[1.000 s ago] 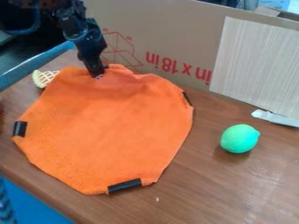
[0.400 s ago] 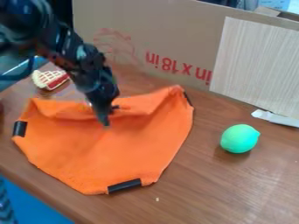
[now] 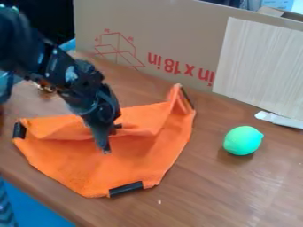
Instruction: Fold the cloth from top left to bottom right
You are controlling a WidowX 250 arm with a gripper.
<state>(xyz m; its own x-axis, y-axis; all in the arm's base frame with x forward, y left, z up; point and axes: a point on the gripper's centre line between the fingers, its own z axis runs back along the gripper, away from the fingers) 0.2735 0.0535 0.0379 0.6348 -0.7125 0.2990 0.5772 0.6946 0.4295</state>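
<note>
Fold is progressing: black two-finger hand [image 3: 106,144] has moved down the view toward the near side, and the far edge of the bright orange fabric cloth [image 3: 127,157] has come with it. Hand looks clamped on that cloth edge, judging by how the flap follows; exact pinch point is hard to make out. Cloth sits on the left part of the brown wooden tabletop [image 3: 231,195], close to its front left edge. Versus the first frame: cloth was spread nearly flat with the hand at its far edge, now the flap is doubled over, lifted around the hand, and bare wood shows behind it. Right-hand corner has bunched into a raised peak beside the black strip on the right edge [image 3: 187,97]. Black strip on the left edge [image 3: 20,130] and black strip on the near edge [image 3: 125,188] haven't shifted, so the base layer is holding. Green lemon-shaped toy [image 3: 242,140] unmoved, well apart on the right; brown cardboard box [image 3: 172,40] same place at the back. My read: about halfway, the next move should carry the flap further down and to the right, then lay it flat before release. Risk: the right peak stays creased and the fold lands skewed
</note>
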